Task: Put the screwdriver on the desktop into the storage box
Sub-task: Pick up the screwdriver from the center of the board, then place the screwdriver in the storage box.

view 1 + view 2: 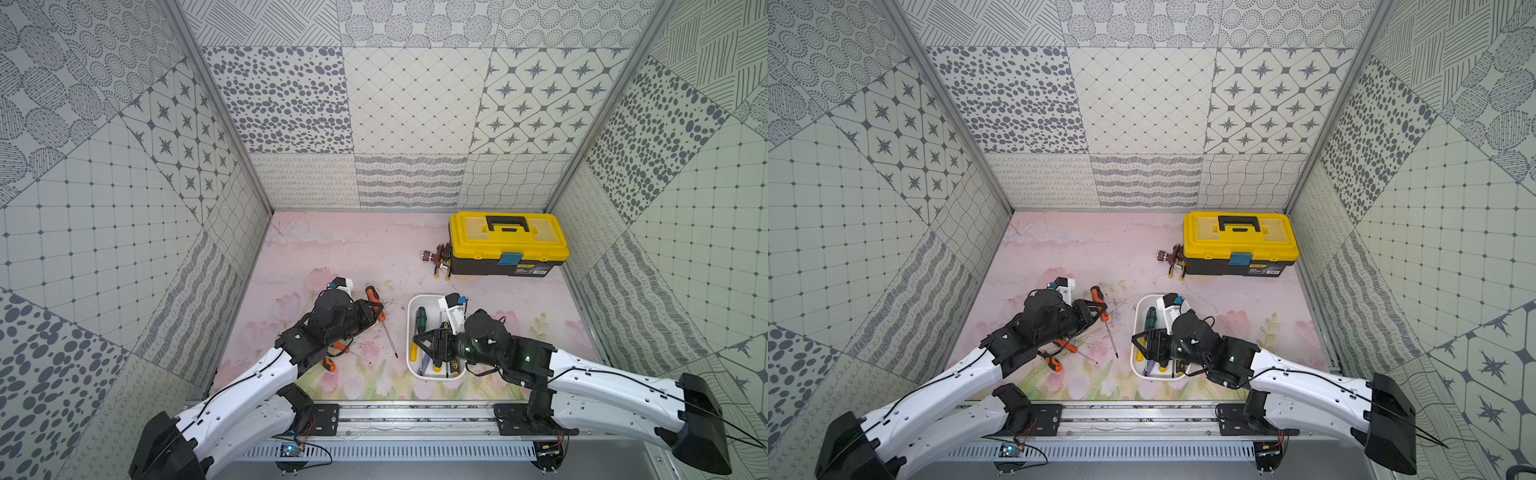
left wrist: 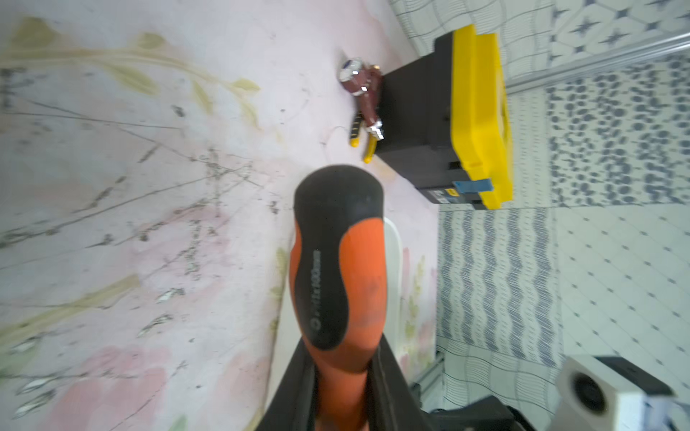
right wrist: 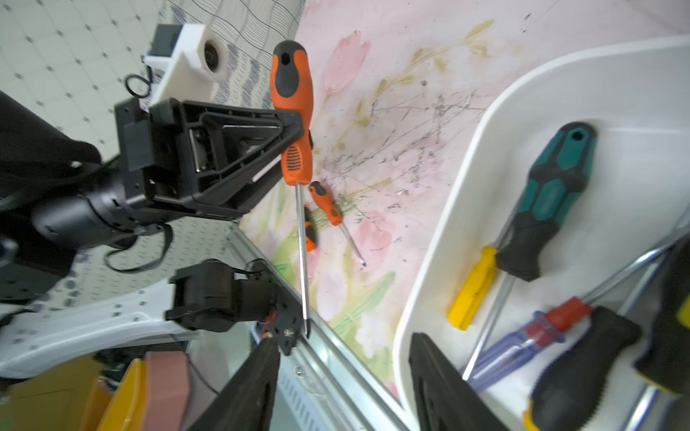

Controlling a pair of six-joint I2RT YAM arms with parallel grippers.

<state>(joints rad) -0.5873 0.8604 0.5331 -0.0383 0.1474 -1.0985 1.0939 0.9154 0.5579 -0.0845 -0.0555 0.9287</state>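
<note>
The left gripper [image 3: 298,129] is seen clenched on the orange-and-black screwdriver [image 3: 291,74], the jaws pinched at the narrow waist of the handle. The rounded black butt is left sticking out one side. The ribbed orange collar and the long bright steel shaft run out the other. Whether the tip is touching the desktop [image 1: 332,249] cannot be told. The tool is held just beside the storage box [image 1: 428,296], not in it.

The right gripper [image 3: 344,339] is spread wide, nothing between the jaws. It is poised over the box, with one finger above the inside and the other outside the rim.

In the box, a smooth white plastic tub with rounded corners, a teal-and-black screwdriver [image 3: 552,194] is lying. A yellow-handled screwdriver [image 3: 472,287] and a clear blue one with a red collar [image 3: 522,343] lie beside it. A black-and-yellow handle [image 3: 582,373] is partly hidden at the edge.

Under the left arm, two smaller orange-handled screwdrivers [image 1: 338,347] are left on the desktop, well short of the box. The pale pink tulip print there is scored with fine dark scratches.

At the back, a yellow-lidded black toolbox [image 1: 507,241] is parked. A dark red tool [image 1: 438,255] is lying against its side.
</note>
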